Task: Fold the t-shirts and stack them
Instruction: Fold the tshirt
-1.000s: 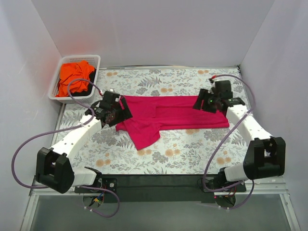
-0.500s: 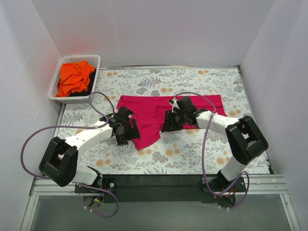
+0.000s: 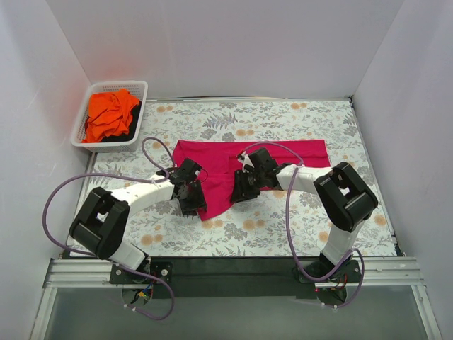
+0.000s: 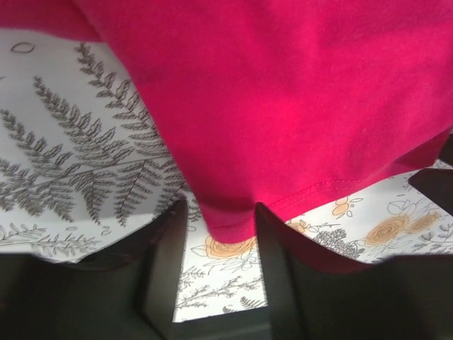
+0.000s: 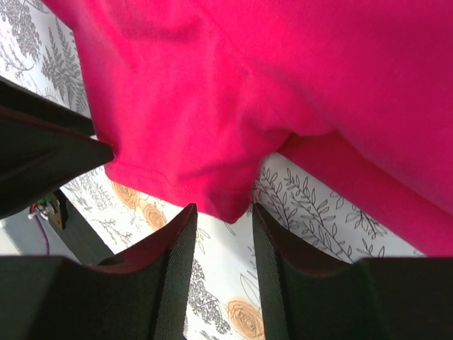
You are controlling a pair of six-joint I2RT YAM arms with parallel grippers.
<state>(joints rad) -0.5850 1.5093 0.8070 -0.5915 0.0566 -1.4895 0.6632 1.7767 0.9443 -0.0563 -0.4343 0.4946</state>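
Observation:
The magenta-pink t-shirt (image 3: 283, 157) lies flat across the middle of the table, with a flap (image 3: 218, 198) hanging toward the near edge. My left gripper (image 3: 192, 205) sits at the flap's left side and my right gripper (image 3: 238, 193) at its right side. In the left wrist view the left gripper (image 4: 221, 216) is open, and a hemmed corner of the shirt (image 4: 226, 212) lies between its fingertips. In the right wrist view the right gripper (image 5: 223, 212) is also open, with a shirt corner (image 5: 219, 191) at its tips. The orange t-shirt (image 3: 110, 117) lies crumpled in the basket.
A white slatted basket (image 3: 134, 88) stands at the back left corner, holding the orange shirt and something dark. White walls close in the left, back and right sides. The floral tablecloth (image 3: 283, 227) shows around the shirt.
Both arms have swung inward from the shirt's far left and right ends to the two sides of its near flap. The shirt has hardly changed.

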